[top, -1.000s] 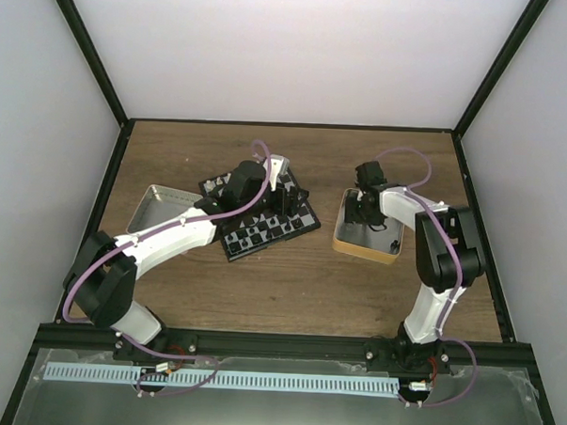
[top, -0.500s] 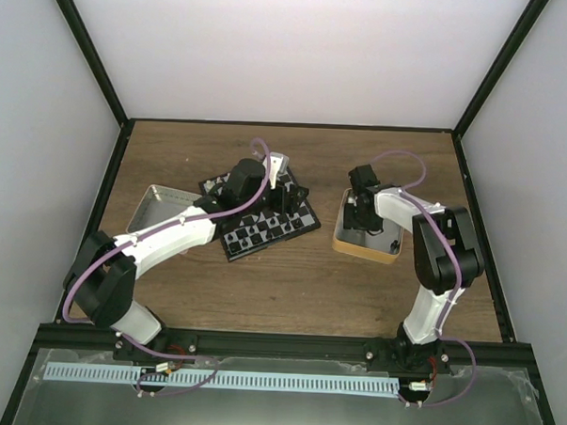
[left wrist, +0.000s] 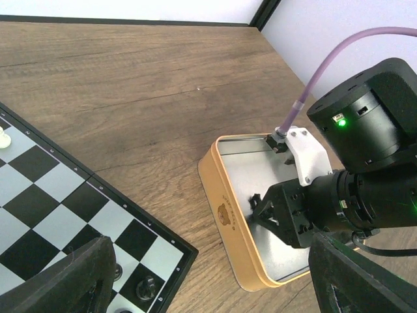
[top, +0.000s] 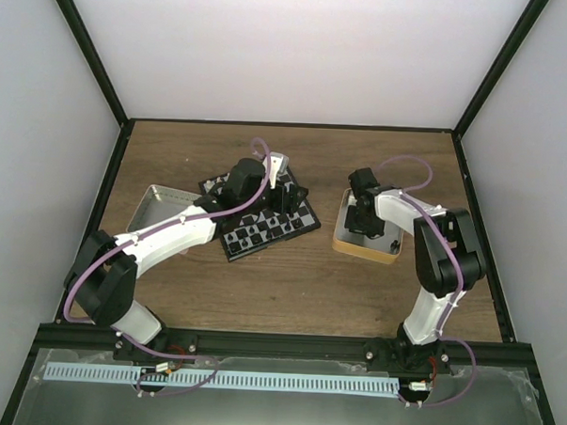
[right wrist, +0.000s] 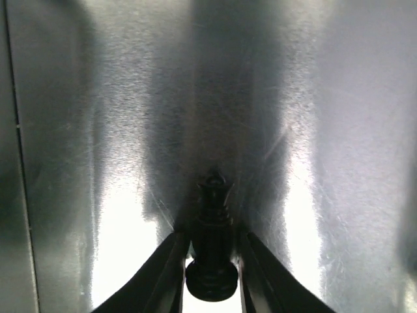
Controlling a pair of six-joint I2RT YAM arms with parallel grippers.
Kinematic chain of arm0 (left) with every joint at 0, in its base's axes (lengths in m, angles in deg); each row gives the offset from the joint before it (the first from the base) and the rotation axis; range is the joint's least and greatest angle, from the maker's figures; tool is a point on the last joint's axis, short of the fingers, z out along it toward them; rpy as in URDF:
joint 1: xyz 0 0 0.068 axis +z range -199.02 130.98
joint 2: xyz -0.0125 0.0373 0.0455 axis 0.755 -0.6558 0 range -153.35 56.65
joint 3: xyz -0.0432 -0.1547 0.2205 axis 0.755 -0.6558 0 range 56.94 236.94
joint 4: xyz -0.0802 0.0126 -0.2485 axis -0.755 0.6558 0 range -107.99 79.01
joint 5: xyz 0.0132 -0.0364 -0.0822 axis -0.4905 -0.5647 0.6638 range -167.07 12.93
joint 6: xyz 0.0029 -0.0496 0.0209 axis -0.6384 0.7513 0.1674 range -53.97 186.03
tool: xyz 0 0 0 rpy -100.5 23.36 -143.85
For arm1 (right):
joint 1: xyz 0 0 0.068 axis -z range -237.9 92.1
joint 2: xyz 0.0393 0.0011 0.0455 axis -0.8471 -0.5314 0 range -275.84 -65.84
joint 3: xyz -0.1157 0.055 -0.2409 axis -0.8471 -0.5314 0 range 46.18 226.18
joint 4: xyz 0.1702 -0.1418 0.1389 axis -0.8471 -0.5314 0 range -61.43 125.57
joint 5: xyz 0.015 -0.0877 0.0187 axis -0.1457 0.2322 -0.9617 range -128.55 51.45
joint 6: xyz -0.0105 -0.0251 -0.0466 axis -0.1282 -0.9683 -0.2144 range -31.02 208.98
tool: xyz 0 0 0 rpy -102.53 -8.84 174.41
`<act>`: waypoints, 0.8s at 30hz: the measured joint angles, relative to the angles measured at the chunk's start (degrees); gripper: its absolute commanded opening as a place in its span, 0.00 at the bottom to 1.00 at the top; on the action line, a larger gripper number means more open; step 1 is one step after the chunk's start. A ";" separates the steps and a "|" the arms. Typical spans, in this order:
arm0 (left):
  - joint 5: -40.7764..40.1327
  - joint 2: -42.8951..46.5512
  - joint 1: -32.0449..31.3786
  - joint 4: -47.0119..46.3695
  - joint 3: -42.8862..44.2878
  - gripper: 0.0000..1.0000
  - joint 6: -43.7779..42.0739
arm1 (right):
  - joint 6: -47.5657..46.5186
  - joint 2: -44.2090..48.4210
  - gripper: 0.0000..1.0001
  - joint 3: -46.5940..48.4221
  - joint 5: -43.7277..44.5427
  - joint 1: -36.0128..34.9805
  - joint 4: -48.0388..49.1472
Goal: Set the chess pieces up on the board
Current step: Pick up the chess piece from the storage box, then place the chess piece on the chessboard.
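A brown wooden table [top: 290,283] carries two square metal tins, well apart. The silver tin [top: 154,203] lies on its left part. The tan tin [top: 363,247], shiny inside and with a small emblem on its wall, lies on the right part.

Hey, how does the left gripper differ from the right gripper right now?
The left gripper stands wide open and holds nothing; the right gripper has its fingers pressed against a black chess piece. The left gripper hangs over the board; the right gripper reaches down into the tan-walled tin. Both are black two-finger grippers.
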 measured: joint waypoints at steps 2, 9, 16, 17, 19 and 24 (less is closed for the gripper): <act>0.11 0.00 0.00 0.02 0.00 0.83 -0.02 | 0.98 0.31 0.14 -0.42 0.35 0.00 0.09; 0.98 0.00 0.44 0.85 0.63 0.84 0.22 | 1.05 1.36 0.09 -1.16 0.57 0.00 0.76; 6.88 -0.87 4.44 6.40 9.18 0.94 2.97 | -2.54 12.35 0.09 -1.22 -3.19 0.00 4.48; 8.17 -1.18 5.29 7.04 10.67 0.94 3.39 | -3.32 14.71 0.09 -1.22 -4.79 0.00 5.75; 11.56 -1.92 7.15 8.55 14.05 0.94 4.46 | -5.20 19.21 0.09 -1.22 -9.73 0.02 8.79; 22.01 -4.90 10.47 13.03 21.46 0.89 7.43 | -9.57 26.36 0.09 -2.14 -29.44 -0.07 17.88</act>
